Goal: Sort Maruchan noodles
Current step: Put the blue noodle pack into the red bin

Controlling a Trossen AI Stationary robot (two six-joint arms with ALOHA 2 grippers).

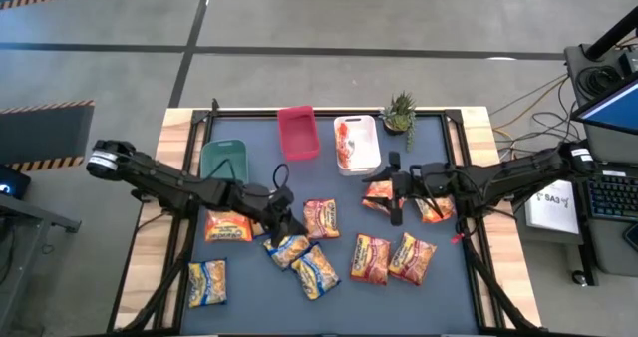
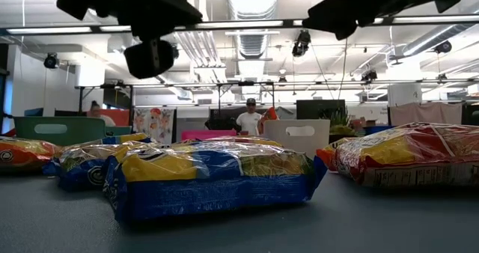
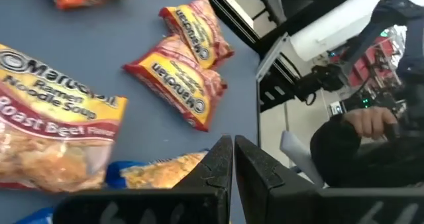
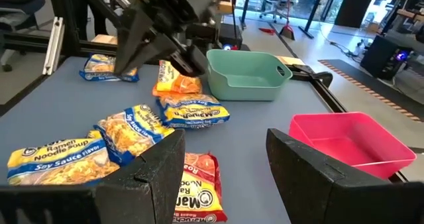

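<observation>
Several Maruchan noodles packets lie flat on the dark mat: orange ones (image 1: pixel 227 227), yellow-and-blue ones (image 1: pixel 287 249) (image 1: pixel 316 272) (image 1: pixel 207 282), and red ones (image 1: pixel 321 217) (image 1: pixel 371 259) (image 1: pixel 412 257). My left gripper (image 1: pixel 295 227) hovers shut over the middle of the group, above a yellow-and-blue packet (image 3: pixel 156 171), with nothing between its fingers (image 3: pixel 232 164). My right gripper (image 1: pixel 385 192) is raised at the right of the mat, open and empty (image 4: pixel 224 143). An orange packet (image 4: pixel 199 187) lies below it, and another orange packet (image 1: pixel 435 210) sits partly under that arm.
Three bins stand along the far edge: green (image 1: pixel 222 158), red (image 1: pixel 297 133), and white (image 1: pixel 356 143) holding one packet. A small potted plant (image 1: pixel 399 111) stands at the far right. Beyond the table's right edge is a desk, and beyond the near edge is a person's hand (image 3: pixel 371 121).
</observation>
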